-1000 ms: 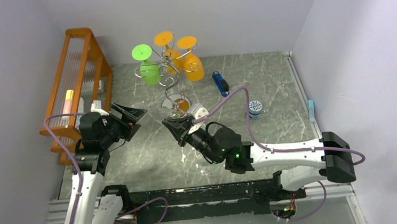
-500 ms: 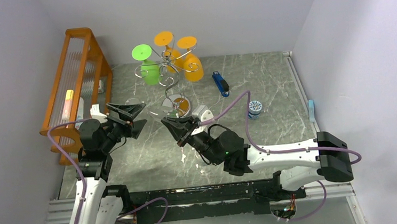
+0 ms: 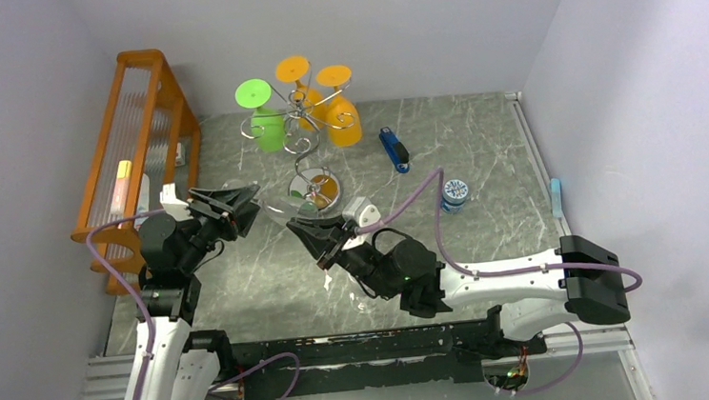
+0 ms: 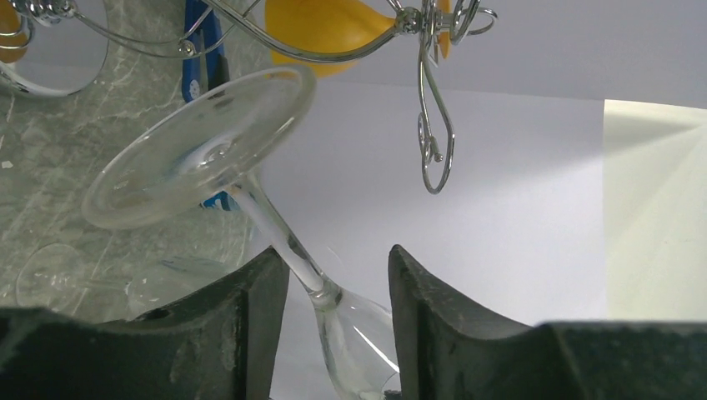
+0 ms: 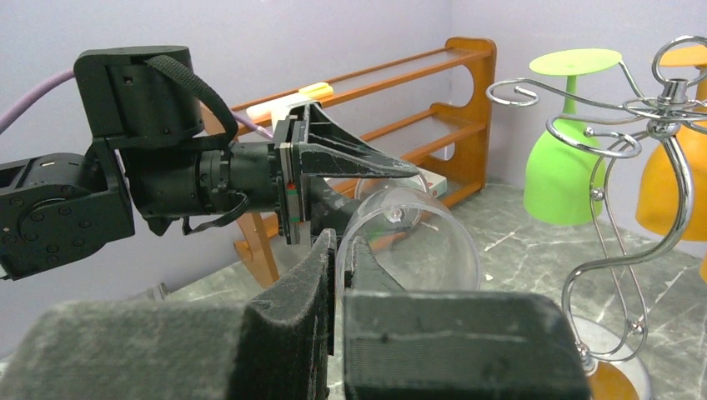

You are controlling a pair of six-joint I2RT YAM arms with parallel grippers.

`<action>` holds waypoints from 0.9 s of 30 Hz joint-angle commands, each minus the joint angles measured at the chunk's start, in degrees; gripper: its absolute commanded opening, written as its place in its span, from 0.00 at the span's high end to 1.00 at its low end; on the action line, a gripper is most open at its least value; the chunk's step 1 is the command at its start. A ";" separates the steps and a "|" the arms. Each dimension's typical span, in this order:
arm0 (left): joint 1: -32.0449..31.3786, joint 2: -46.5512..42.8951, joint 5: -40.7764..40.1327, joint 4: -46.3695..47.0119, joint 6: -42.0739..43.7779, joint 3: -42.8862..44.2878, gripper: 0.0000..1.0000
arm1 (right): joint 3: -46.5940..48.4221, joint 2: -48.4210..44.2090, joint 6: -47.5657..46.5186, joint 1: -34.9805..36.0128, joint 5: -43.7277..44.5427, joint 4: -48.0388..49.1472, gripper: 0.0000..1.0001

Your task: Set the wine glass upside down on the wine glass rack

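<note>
A clear wine glass (image 3: 280, 209) hangs in the air in front of the wine glass rack (image 3: 305, 152). My right gripper (image 5: 342, 242) is shut on the rim of its bowl (image 5: 417, 242). My left gripper (image 4: 333, 254) is open; its jaws stand on either side of the stem (image 4: 275, 225), with a gap on the right side. The glass's foot (image 4: 192, 146) tilts up toward a chrome hook of the rack (image 4: 433, 142). On the rack hang a green glass (image 3: 266, 123) and two orange glasses (image 3: 344, 117), upside down.
An orange wooden shelf (image 3: 140, 131) stands along the left wall. A blue object (image 3: 393, 149) and a small round tin (image 3: 455, 193) lie right of the rack. Another clear glass (image 4: 58, 279) lies on the marble table (image 3: 481, 152).
My left gripper has moved right up to the glass, and its jaws have narrowed around the stem. The right gripper has kept its hold on the rim and shifted slightly.
</note>
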 commanded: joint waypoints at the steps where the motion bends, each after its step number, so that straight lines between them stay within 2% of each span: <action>1: 0.15 -0.22 1.92 1.12 -1.75 1.70 0.52 | -1.14 -0.53 -0.45 0.74 -2.57 4.31 1.00; 4: 0.15 0.16 1.95 0.90 -1.37 2.77 0.63 | -1.76 -0.99 -0.30 0.70 -3.97 4.51 1.00; 10: 0.15 0.57 1.68 -0.35 1.12 5.26 0.94 | -2.80 -1.96 -0.03 0.71 -6.40 4.19 1.00; 14: 0.15 0.49 1.96 -0.22 2.01 5.92 0.95 | -2.96 -2.41 0.52 0.76 -6.95 3.21 1.00; 16: 0.15 0.39 1.80 -0.51 2.75 6.44 0.95 | -3.15 -2.80 0.94 0.75 -6.89 3.17 0.96; 19: 0.15 0.31 1.31 -0.75 4.49 7.31 0.95 | -3.32 -3.44 2.03 0.70 -6.10 2.79 0.85; 25: 0.15 1.97 1.53 -0.43 11.26 10.18 0.95 | -4.74 -5.92 5.25 0.71 -3.80 1.94 0.54; 27: 0.15 2.87 1.75 -0.88 14.74 11.49 0.95 | -5.11 -7.56 6.16 0.74 -3.79 -0.32 0.48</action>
